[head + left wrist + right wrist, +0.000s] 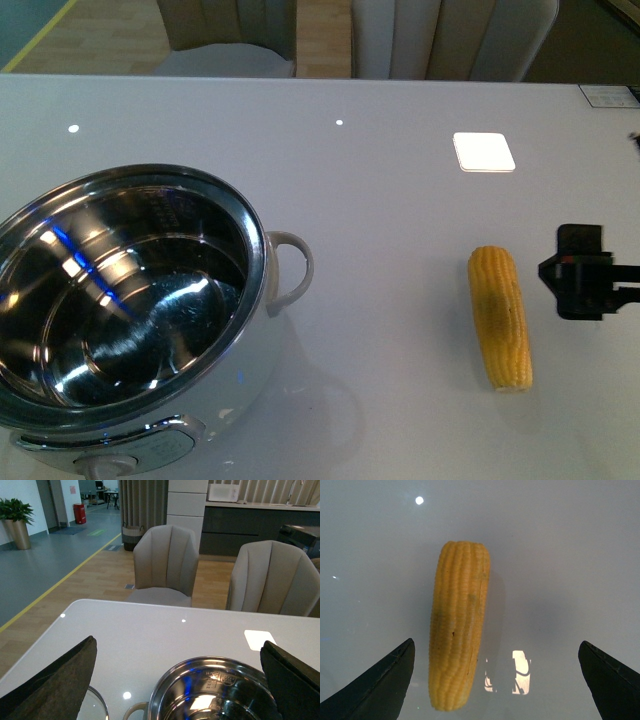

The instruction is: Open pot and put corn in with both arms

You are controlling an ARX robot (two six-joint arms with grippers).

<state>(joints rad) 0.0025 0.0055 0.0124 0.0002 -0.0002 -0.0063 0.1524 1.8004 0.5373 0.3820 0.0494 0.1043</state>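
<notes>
Yellow corn (500,318) on table (400,130) | pot (130,300) uncovered | left pincer (178,642), right pincer (496,644) gaping, seemingly empty

Nothing legible here. A stamped mark (227,680) sits on the inner wall of the pot (200,659), too blurred to read. The label (608,95) at the far corner of the table (400,150) may carry print, also illegible.
</notes>
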